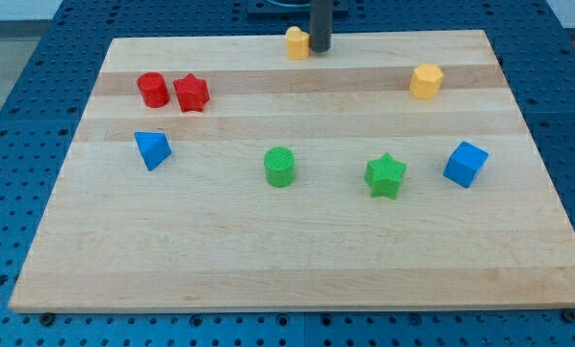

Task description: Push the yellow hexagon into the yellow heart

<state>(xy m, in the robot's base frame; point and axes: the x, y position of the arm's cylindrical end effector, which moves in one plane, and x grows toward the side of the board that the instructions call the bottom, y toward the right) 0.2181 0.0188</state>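
Note:
A yellow hexagon lies at the view's upper right of the wooden board. A yellow heart sits at the board's top edge, near the middle. My tip is at the top edge, right beside the heart on its right side, touching or almost touching it. The hexagon is well to the right of and below my tip, with a wide gap between it and the heart.
A red cylinder and a red star sit side by side at the upper left. A blue triangle is at the left; a green cylinder, a green star and a blue cube lie across the middle.

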